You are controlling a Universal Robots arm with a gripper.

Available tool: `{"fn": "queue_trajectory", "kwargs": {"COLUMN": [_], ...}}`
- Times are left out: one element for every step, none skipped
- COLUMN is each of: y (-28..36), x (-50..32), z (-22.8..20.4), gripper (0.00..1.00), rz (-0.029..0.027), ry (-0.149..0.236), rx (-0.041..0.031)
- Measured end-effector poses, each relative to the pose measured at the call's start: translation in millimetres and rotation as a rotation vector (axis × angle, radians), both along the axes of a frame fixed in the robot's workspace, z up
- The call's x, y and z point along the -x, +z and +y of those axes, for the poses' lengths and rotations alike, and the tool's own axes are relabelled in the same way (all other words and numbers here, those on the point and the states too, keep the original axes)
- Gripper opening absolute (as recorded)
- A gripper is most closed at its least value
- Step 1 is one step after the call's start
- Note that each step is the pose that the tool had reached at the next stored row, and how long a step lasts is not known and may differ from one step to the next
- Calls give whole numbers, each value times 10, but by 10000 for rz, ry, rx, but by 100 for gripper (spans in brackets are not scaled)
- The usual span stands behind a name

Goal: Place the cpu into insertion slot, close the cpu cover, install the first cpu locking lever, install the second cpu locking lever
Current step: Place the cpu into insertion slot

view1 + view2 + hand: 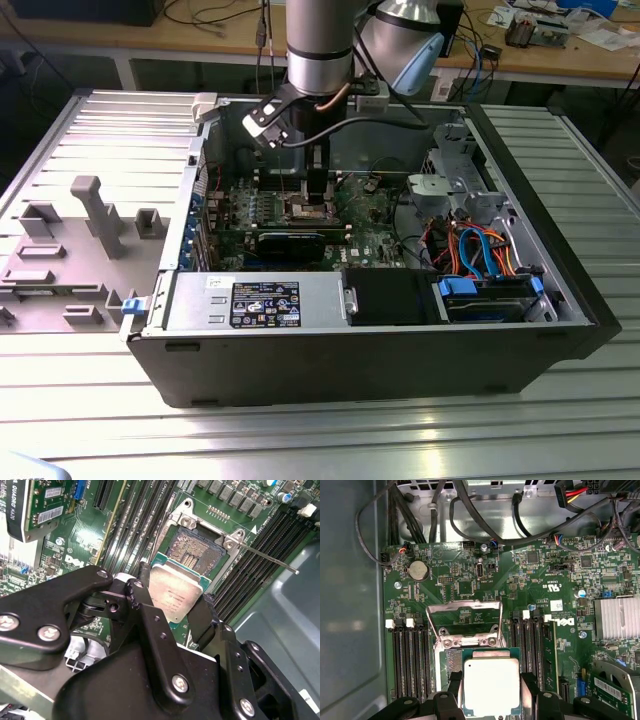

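My gripper (172, 596) is shut on the cpu (175, 594), a flat square chip with a dull silver top and a green edge. Its black fingers (454, 682) press on two opposite sides of the cpu (491, 686). The chip hangs just above the insertion slot (197, 550), covering part of its dark pin field and offset toward one edge. The cpu cover (465, 611) stands raised open at the far side of the slot. A thin metal lever rod (265, 557) sticks out sideways from the socket rim. In the exterior view the gripper (316, 200) is low inside the computer case (380, 360).
Rows of long memory slots (412, 660) flank the socket on both sides. A finned heat sink (617, 617), a coin battery (418, 570) and black cables (470, 515) lie around it. Drive cables (480, 250) fill the case on the exterior view's right; a grey fixture tray (80, 240) sits left.
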State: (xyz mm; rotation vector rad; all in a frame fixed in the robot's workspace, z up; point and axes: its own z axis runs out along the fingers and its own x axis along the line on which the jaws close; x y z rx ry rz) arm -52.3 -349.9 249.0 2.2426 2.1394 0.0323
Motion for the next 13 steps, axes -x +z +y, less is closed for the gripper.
{"fn": "queue_trajectory", "kwargs": {"y": [-2, -4, -5, -6, -9, -11, -12, -13, -15, -16, -41, -58, -59], "x": [1, 1, 2, 3, 7, 9, 10, 11, 12, 13, 17, 19, 19], "z": [0, 0, 0, 0, 0, 0, 0, 0, 0, 0, 0, 0, 0], "gripper": [55, 55, 55, 55, 55, 55, 55, 55, 55, 55, 55, 55, 55], "rz": [0, 0, 0, 0, 0, 0, 1, 0, 0, 1, 1, 1, 1], "ry": [0, 0, 0, -1, -1, 0, 1, 1, 1, 1, 0, -1, -3], "rx": [1, 1, 0, 1, 1, 1, 1, 1, 1, 1, 3, 3, 3]}}
